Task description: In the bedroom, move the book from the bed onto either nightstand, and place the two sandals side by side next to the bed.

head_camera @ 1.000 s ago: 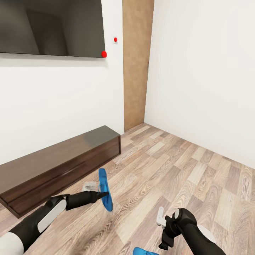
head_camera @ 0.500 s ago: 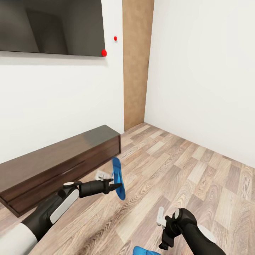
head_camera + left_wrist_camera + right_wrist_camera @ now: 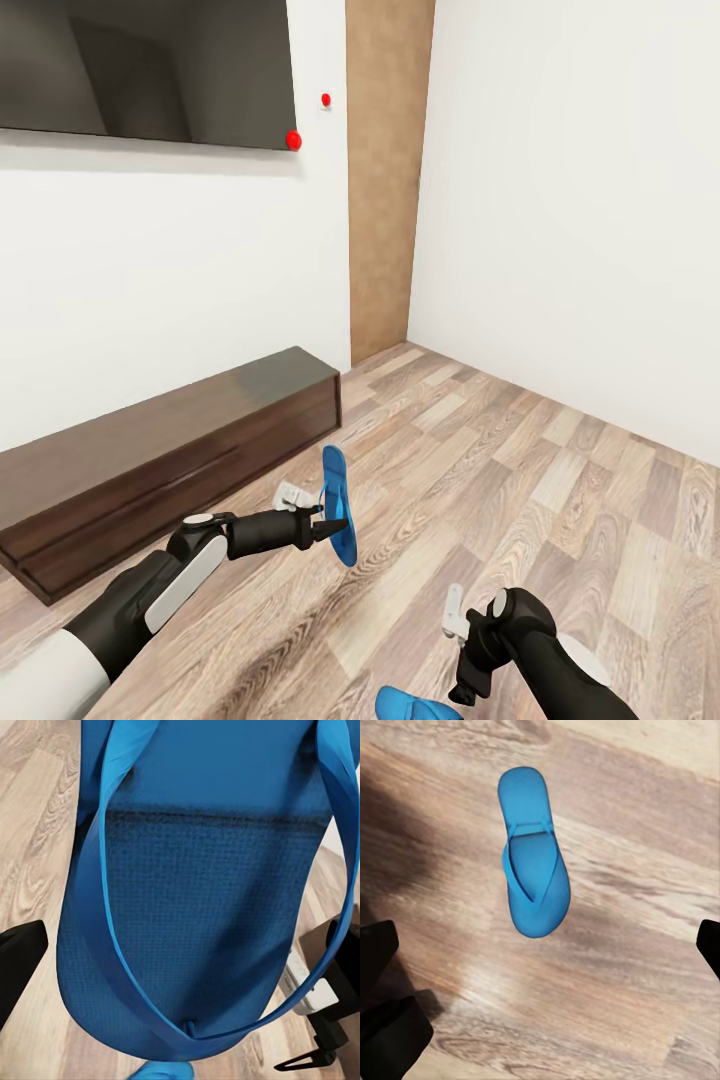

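The left gripper (image 3: 322, 524) is clamped on one sandal (image 3: 338, 505), held on edge above the floor (image 3: 520, 500) at roughly 6 o'clock in the head view; in the left wrist view the sandal's (image 3: 187, 907) footbed and strap sit close to the lens. The second sandal (image 3: 415, 705) lies flat on the floor at the lower edge of the head view, about 5 o'clock, just beside the right arm. In the right wrist view this sandal (image 3: 534, 862) is directly below the right gripper (image 3: 540, 967), whose fingers stand wide apart with nothing between them. The bench unit (image 3: 150, 460) runs along the wall at 9 o'clock under the dark screen (image 3: 140, 70). Bed, book and nightstand are out of frame here

Step in hand, by judgement: carry the held sandal and collect the second

- The right gripper should descend straight onto the floor sandal and close across its narrow width or on the strap, not along its length
- A thin sole lying flat gives little edge; the fingers should reach floor level before closing, or the sandal may slide away
- The left gripper should keep its hold firm; the sandal is held near its middle and may swing when the base turns
- Both sandals should be set down parallel, toes the same way, just beside the bed
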